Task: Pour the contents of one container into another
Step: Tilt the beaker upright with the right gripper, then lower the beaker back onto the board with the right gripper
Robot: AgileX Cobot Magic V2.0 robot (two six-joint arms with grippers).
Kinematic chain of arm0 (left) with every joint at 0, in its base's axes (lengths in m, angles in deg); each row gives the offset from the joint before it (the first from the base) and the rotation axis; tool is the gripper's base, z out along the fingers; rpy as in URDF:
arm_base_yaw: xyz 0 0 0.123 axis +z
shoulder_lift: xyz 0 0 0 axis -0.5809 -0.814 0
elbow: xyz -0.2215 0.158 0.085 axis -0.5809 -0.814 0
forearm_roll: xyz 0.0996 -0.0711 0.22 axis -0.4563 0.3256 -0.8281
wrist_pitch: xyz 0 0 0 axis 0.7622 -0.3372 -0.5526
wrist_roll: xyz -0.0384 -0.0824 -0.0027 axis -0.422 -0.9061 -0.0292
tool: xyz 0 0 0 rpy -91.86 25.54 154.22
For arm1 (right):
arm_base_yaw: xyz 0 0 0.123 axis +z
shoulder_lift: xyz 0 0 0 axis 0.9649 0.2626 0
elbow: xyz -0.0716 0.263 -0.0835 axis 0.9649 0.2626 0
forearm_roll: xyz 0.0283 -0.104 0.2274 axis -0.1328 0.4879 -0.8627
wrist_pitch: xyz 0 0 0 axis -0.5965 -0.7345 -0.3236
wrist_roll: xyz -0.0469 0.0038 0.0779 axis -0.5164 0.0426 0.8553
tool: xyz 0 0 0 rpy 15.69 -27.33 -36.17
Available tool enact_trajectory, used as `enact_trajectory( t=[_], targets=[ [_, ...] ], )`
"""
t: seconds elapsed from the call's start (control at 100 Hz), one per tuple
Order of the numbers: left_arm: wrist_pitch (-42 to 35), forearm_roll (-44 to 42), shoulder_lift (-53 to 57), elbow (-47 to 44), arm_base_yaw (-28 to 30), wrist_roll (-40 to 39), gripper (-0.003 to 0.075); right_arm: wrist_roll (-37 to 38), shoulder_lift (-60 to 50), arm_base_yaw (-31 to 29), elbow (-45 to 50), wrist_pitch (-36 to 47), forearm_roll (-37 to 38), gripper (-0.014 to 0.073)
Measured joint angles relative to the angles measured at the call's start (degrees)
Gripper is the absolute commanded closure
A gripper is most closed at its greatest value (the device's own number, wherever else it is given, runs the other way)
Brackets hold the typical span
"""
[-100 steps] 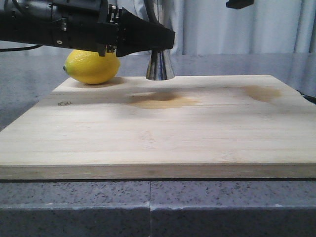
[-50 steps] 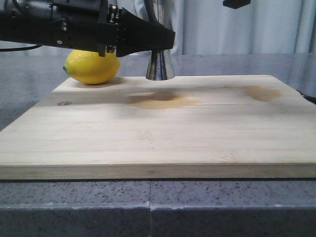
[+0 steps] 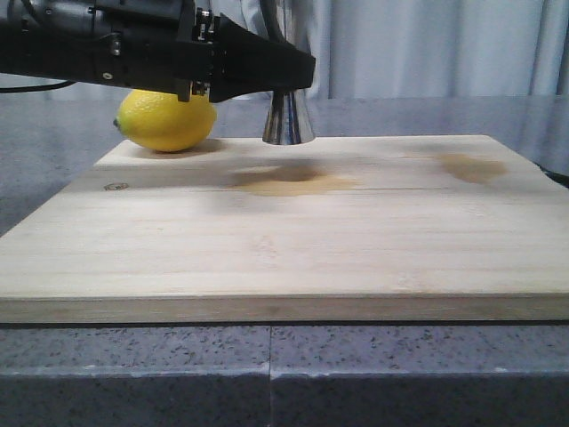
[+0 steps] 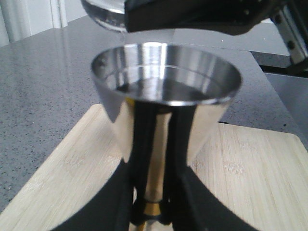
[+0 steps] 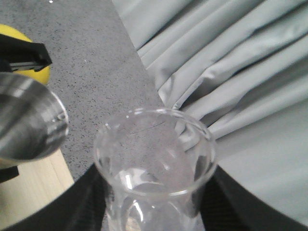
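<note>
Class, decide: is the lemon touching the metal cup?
Apart. The front view shows grey table between the lemon at the board's back left corner and the metal cup held in the air to its right.

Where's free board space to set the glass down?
Bare: the cutting board from its near edge up to the two stains, and its right half. Crowded: back-left corner, where the lemon, metal cup and left gripper cluster.

Front camera low, near the board (image 3: 284, 240); wrist cameras close (sharing the steel cup (image 4: 166, 91)).
</note>
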Motion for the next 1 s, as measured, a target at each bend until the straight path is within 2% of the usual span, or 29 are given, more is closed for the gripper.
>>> enact_trajectory(
  t=[0.27,0.46,1.0],
  targets=[
    [0.0,-0.1,0.0,0.0,0.0,0.0,0.0722,0.11,-0.97,-4.23,1.1,-1.61,-20.64,0.0315],
    [0.0,-0.1,0.0,0.0,0.0,0.0,0.0723,0.11,-4.38,-7.82,6.9,1.49,-29.67,0.0315],
    [0.0,-0.1,0.0,0.0,0.0,0.0,0.0722,-0.06,-7.27,-16.26,27.04,24.01,-37.27,0.0315]
  ],
)
